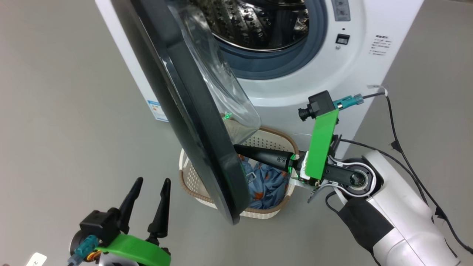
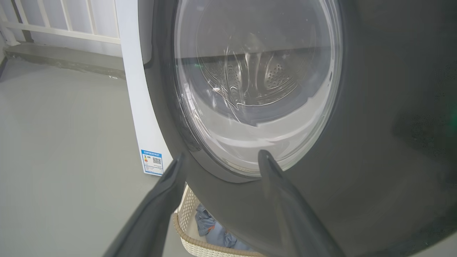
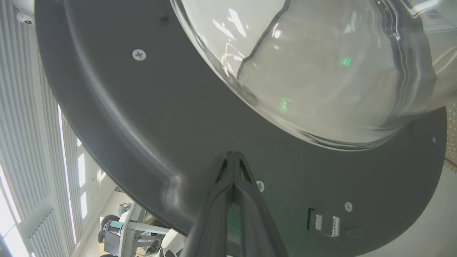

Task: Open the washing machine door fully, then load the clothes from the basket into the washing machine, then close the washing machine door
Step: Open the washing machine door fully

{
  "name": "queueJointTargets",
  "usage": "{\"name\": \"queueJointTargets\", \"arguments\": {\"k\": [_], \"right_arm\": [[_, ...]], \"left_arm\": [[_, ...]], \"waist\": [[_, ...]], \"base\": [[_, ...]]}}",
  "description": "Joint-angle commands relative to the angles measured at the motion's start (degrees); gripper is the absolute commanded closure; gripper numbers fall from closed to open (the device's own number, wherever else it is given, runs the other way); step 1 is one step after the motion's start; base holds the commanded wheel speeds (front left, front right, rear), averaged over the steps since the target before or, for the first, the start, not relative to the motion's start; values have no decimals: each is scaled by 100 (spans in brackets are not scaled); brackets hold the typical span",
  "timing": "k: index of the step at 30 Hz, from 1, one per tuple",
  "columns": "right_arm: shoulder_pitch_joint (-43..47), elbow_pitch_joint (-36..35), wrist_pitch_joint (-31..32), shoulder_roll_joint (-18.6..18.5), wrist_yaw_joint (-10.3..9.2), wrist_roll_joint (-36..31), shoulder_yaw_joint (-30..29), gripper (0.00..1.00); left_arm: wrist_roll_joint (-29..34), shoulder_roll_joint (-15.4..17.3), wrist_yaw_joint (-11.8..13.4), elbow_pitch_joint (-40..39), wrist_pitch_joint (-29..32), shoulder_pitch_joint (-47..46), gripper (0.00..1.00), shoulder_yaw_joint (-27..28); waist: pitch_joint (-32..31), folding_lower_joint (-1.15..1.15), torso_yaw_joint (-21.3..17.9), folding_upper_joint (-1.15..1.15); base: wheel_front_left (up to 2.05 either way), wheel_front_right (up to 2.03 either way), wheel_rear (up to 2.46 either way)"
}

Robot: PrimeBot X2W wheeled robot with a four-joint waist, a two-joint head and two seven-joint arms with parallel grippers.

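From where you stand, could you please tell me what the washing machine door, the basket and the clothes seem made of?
Washing machine door: glossy dark rim, likely plastic; clear bulging window, glass or plastic. Basket: matte cream perforated plastic, brown woven-look rim. Clothes: soft light blue printed fabric, crumpled into folds.

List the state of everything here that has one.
washing machine door: partly open, not fully.
drum: nothing seen in the visible part.
basket: upright, holding the clothes.
clothes: bunched in the basket.
left gripper: open, empty.
right gripper: shut, tips at the door's inner face.
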Motion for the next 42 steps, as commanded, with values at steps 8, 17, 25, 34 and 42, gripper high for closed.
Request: {"name": "queueJointTargets", "arguments": {"k": [8,17,25,34,42], "right_arm": [[353,-225,-369,-79,10,-122,-78,57],[813,-388,-768,-399,10,-151,-227,0],[1340,-527,-1220,-771,10,-157,-443,0],[1875,-612,-1862,-1174,10,-343,-562,0],[2262,-465,-2822,-1649,10,-814,-428,0]], "left_arm": [[-22,184,-14,-76,-37,-32,0,238],[-35,269,-14,-143,-37,123,0,447],[-10,309,-14,-212,-37,300,0,644],[21,309,-14,-241,-37,436,0,767],[33,310,-14,-252,-37,531,0,834]], "waist": [[-135,0,-328,0],[-242,0,-753,0],[-331,0,-1089,0],[-435,0,-1312,0],[-510,0,-1391,0]], "base": [[0,0,0],[0,0,0],[0,0,0],[0,0,0],[0,0,0]]}}
